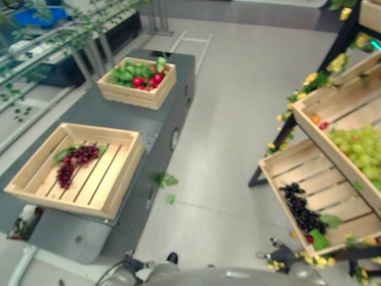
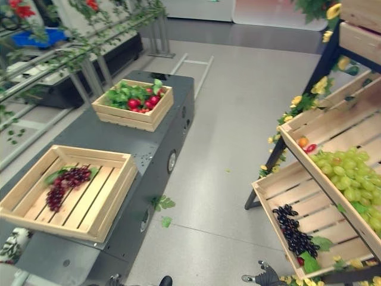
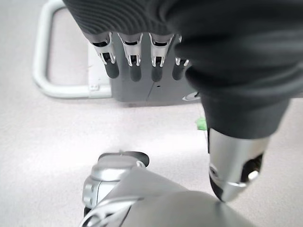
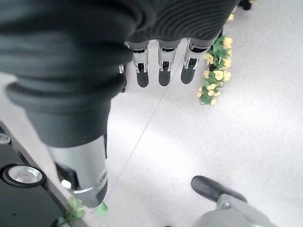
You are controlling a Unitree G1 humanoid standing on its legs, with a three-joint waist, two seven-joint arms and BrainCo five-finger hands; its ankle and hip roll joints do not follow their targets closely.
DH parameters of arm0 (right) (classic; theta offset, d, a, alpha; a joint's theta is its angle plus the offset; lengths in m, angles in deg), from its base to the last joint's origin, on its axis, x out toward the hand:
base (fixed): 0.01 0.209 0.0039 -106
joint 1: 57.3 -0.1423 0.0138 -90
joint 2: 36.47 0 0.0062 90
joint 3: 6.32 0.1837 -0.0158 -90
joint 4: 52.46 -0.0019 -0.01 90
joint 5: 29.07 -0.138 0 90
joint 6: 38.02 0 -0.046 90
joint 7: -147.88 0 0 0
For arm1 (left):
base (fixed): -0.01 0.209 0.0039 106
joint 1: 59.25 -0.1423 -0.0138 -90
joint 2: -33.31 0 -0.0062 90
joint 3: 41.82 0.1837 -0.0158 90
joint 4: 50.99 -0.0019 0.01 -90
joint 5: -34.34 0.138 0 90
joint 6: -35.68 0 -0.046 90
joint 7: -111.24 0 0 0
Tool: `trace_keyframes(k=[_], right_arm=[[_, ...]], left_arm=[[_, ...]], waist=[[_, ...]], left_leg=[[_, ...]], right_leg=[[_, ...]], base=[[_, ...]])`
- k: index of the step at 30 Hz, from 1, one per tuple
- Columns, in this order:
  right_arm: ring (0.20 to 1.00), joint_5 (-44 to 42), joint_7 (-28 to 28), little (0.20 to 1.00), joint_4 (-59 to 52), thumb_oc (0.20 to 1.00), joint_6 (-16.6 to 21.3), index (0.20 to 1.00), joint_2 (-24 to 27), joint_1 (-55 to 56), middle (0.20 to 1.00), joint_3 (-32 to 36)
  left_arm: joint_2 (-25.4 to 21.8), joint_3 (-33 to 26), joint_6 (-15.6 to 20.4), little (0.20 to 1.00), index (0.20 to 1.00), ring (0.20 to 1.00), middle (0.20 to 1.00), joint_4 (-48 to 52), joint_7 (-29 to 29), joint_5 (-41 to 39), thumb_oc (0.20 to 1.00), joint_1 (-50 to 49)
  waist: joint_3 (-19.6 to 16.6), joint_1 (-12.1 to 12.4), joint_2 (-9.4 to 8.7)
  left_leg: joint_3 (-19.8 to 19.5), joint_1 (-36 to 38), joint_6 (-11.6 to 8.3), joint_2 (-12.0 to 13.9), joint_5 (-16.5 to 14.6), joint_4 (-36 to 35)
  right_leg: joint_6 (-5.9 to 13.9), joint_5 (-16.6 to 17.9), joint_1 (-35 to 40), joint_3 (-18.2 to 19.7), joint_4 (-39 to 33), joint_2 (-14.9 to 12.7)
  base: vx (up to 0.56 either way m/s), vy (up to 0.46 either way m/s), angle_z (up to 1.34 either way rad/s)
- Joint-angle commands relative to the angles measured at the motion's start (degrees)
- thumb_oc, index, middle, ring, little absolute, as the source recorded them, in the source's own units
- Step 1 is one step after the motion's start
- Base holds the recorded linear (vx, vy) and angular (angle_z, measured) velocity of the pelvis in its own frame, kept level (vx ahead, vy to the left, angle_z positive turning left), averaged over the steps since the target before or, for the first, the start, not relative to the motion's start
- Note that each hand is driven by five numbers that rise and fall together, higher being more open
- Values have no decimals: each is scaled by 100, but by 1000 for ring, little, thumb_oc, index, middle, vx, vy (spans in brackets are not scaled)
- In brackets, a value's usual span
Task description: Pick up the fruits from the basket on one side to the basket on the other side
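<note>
- Hands hang idle over the pale grey floor point(image 3: 57, 142): my left hand point(image 3: 142, 56) and right hand point(image 4: 161, 56) both have fingers straight and relaxed, holding nothing, since no reach is under way.
- Dark red grape bunch point(image 1: 74, 161) lies in the slatted wooden crate point(image 1: 125, 179) at nine o'clock.
- Black grape bunch point(image 1: 302, 211) rests in the sloped wooden shelf tray point(image 1: 280, 164) at three o'clock, tilted for easy picking, I judge.

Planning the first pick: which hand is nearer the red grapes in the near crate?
Left, probably. The left hand hangs beside the grey cart base that carries the red grapes; the right hand hangs over the floor near the yellow flowers.
</note>
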Motion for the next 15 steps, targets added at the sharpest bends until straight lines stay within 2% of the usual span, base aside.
trace_keyframes(k=[1,3,4,5,7,8,9,11,12,14,15], right_arm=[[1000,93,-173,1000,-4,1000,89,1000,63,-38,1000,227],[1000,43,-152,1000,331,1000,48,1000,-13,-117,1000,319],[1000,42,-152,1000,341,1000,53,1000,-16,-125,1000,316],[1000,74,-68,1000,543,1000,7,1000,-99,-133,1000,335],[1000,8,-21,1000,707,1000,1,1000,-174,-134,1000,434],[1000,8,-21,1000,710,1000,4,1000,-175,-136,1000,432],[1000,-37,3,1000,910,1000,-27,1000,-248,-139,1000,563],[1000,-61,6,1000,987,1000,-43,1000,-292,-127,1000,598],[1000,-112,33,1000,1047,1000,-57,1000,-384,-148,1000,610],[1000,-153,70,1000,1068,1000,-63,1000,-426,-140,1000,627],[1000,-249,76,1000,1082,1000,-54,1000,-476,-152,1000,644]], left_arm=[[285,-178,58,1000,1000,1000,1000,-61,-64,-15,1000,66],[307,-398,52,1000,1000,1000,1000,-164,-140,-240,1000,103],[305,-401,52,1000,1000,1000,1000,-164,-141,-242,1000,105],[326,-792,73,1000,1000,1000,1000,-290,-259,-714,1000,33],[371,-1018,82,1000,1000,1000,1000,-390,-392,-984,1000,-24],[369,-1018,81,1000,1000,1000,1000,-390,-394,-986,1000,-24],[414,-1240,69,1000,1000,1000,1000,-467,-587,-1255,1000,-55],[424,-1290,78,1000,1000,1000,1000,-501,-616,-1328,1000,-75],[406,-1439,81,1000,1000,1000,1000,-563,-714,-1600,1000,-72],[376,-1505,83,1000,1000,1000,1000,-605,-762,-1663,1000,-76],[348,-1548,107,1000,1000,1000,1000,-551,-807,-1833,1000,-86]], waist=[[246,-71,-123],[253,-60,-137],[255,-64,-139],[184,31,-126],[101,30,-118],[102,28,-118],[-15,23,-122],[-71,20,-116],[-119,76,-169],[-141,102,-202],[-120,200,-257]], left_leg=[[1014,180,274,205,-325,49],[1483,8,335,55,-307,188],[1482,2,337,53,-317,202],[1608,89,467,-155,-370,110],[1991,193,580,-182,-397,-23],[1990,195,580,-182,-400,-22],[2504,278,666,-168,-486,-57],[2642,327,645,-118,-464,-180],[2485,405,589,-73,-355,-404],[2427,366,616,-55,-417,-273],[2251,365,650,-47,-310,-356]], right_leg=[[717,97,-104,-126,-1,-478],[729,161,-145,-360,-22,-535],[731,158,-144,-361,-22,-537],[712,156,-121,-505,-29,-518],[711,125,-83,-716,-15,-527],[712,122,-81,-717,-14,-527],[714,38,-66,-1032,28,-567],[726,10,-42,-1148,36,-564],[752,3,32,-1310,82,-613],[745,-63,50,-1326,226,-650],[752,-70,89,-1311,335,-697]], base=[[-121,-108,86],[-101,-81,90],[-38,-87,68],[-4,-72,64],[-7,-51,60],[6,-8,42],[13,-5,47],[52,10,77],[115,25,96],[90,40,82],[42,55,45]])
